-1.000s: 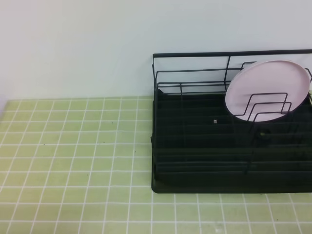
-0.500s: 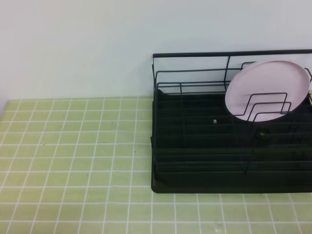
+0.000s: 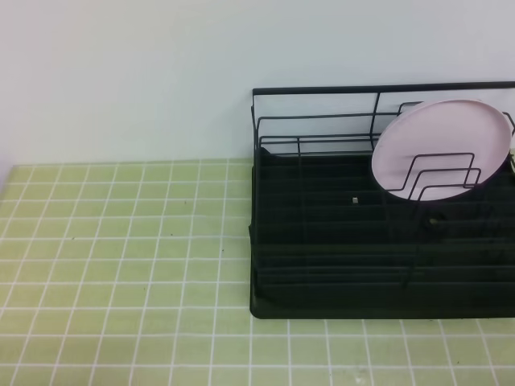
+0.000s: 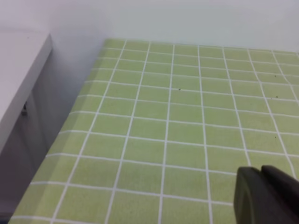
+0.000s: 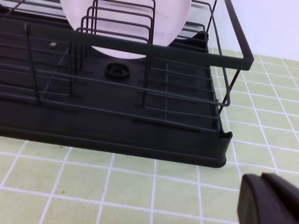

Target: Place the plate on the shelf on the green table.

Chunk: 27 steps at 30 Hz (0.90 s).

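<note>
The pale pink plate (image 3: 441,149) stands tilted on edge inside the black wire shelf (image 3: 322,265), leaning behind the bent-wire dividers at the rack's back right. It also fills the top of the right wrist view as the plate (image 5: 126,18) behind the dividers of the shelf (image 5: 140,126). The shelf rests on the green table (image 3: 121,241). No arm shows in the high view. My left gripper (image 4: 266,196) is shut, low at the frame's bottom right over bare tiles. My right gripper (image 5: 264,198) is shut too, in front of the rack's near corner, apart from it.
A white wall rises behind the table. A grey-white ledge (image 4: 18,79) stands beyond the table's left edge. Open tiles (image 3: 121,305) stretch left of and in front of the rack.
</note>
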Motion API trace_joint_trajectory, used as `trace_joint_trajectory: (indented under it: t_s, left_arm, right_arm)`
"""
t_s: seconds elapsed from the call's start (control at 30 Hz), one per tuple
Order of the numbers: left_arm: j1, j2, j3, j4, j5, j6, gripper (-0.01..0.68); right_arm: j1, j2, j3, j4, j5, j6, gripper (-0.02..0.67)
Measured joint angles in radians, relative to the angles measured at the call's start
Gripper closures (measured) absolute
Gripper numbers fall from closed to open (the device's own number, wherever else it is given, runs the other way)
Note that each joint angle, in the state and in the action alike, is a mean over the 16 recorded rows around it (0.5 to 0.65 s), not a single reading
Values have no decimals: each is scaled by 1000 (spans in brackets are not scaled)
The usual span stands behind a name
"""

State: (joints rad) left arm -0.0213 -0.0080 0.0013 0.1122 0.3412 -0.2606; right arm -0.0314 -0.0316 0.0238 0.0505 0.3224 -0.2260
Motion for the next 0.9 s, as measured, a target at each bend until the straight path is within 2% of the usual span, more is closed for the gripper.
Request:
trace_joint_trajectory:
  t_s: [0.57,0.9]
  left_arm:
    - [-32,0,0,0,0,10,675]
    - [-23,0,0,0,0,10,675]
  right_arm:
    - [1,0,0,0,0,0,652]
    - [1,1,0,0,0,-2,652]
